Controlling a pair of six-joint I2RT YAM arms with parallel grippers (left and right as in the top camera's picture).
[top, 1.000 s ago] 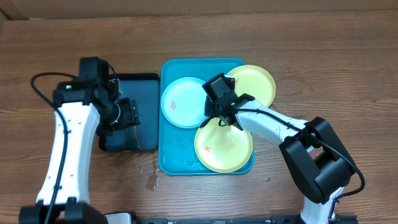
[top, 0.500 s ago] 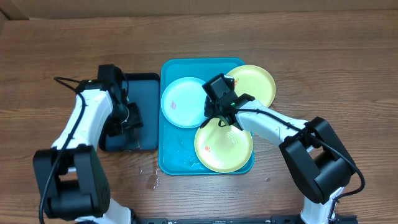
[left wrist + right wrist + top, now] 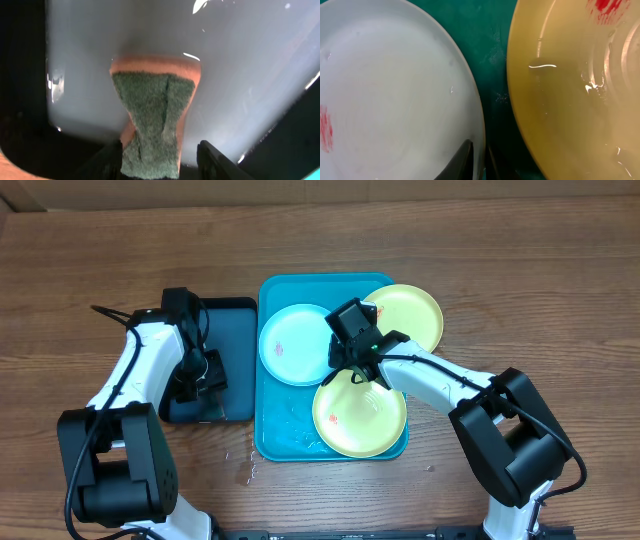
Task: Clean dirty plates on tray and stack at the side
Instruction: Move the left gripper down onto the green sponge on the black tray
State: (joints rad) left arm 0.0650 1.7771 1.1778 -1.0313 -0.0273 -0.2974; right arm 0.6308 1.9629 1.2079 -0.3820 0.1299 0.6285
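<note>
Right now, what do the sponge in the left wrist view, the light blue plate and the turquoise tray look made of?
Orange-and-green rectangular sponge: soft orange foam under a coarse green fibre scouring face, narrowed at the waist.
Light blue round plate: probably plastic, smooth satin; thin rim, even colour.
Large turquoise rectangular tray: probably moulded plastic, glossy; rounded corners, wet glints.

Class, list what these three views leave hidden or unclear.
Left wrist view: whether the left gripper grips the sponge; the bottom edge cuts off all but its fingertips.
Overhead: fingertips of the right gripper, hidden under its own wrist.
Right wrist view: light blue plate and yellow-green plate, cropped by edges.
</note>
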